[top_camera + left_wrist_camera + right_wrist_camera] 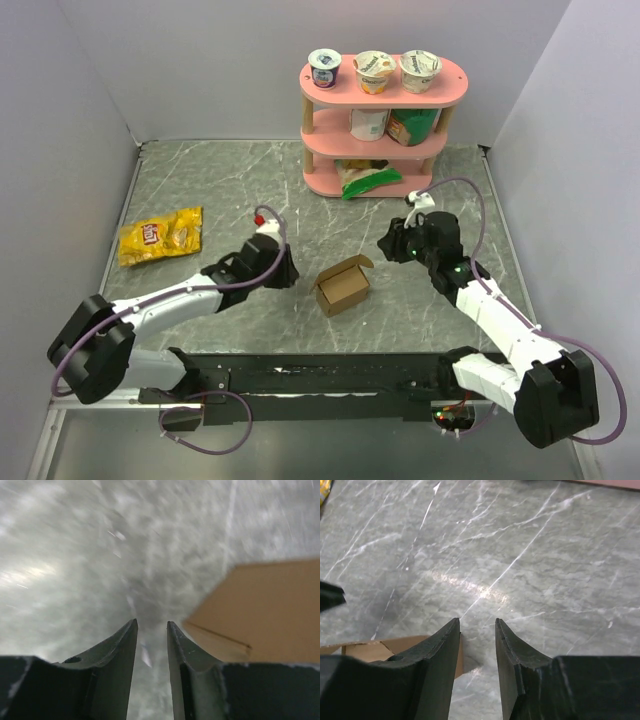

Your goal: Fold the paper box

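Observation:
The paper box [343, 285] is a small brown cardboard box standing on the grey marble table, its top open and one flap raised at the back right. My left gripper [287, 272] hovers just left of it, with a narrow gap between its fingers and nothing in them; in the left wrist view the box [265, 610] lies to the right of the gripper [152, 625]. My right gripper [386, 243] hangs above and to the right of the box, also narrowly open and empty. In the right wrist view the box [370, 650] shows behind the left finger of the gripper [477, 622].
A yellow snack bag [160, 236] lies at the left of the table. A pink three-tier shelf [385, 120] stands at the back with yoghurt cups on top and packets on its lower tiers. Grey walls close in the table on three sides.

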